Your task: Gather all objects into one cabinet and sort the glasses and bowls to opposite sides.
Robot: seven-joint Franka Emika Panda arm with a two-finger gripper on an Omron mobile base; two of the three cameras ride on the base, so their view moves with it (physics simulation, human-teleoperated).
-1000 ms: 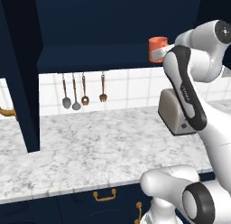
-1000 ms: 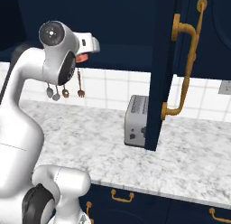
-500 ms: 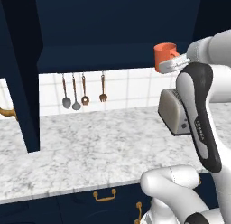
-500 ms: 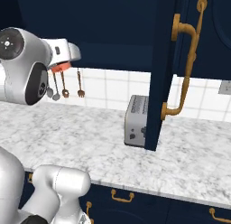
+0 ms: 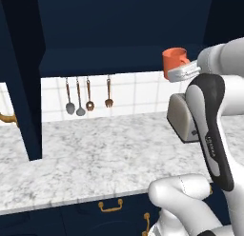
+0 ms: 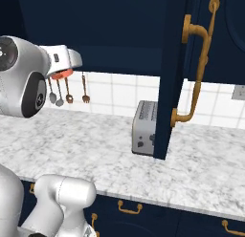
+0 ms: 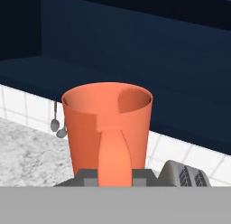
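**One orange mug up in my claw**

One orange mug [image 5: 175,63] is in my claw [image 5: 182,74]. My claw is squeezed tight on its handle [image 7: 114,157], which points back at me in the hand view. The mug stands straight up, with its open top facing the ceiling. It looks empty inside.

I am holding it high in the air, well above the tabletop [image 5: 105,154]. It is right in front of the dark blue cabinet [image 5: 109,35], about level with the long shelf [image 7: 135,96]. The mug is not touching the shelf.

In the right base view I can see just a bit of the orange mug [image 6: 61,74] peeking out under my white hand.

Below the mug sits a grey toaster [image 5: 183,118] on the marble tabletop, close to the white tile wall [image 5: 138,90]. Four spoons and things [image 5: 88,97] hang on that wall, off to the left of the mug.

A tall blue door [image 6: 174,73] with a gold handle [image 6: 198,64] stands open beside the toaster.
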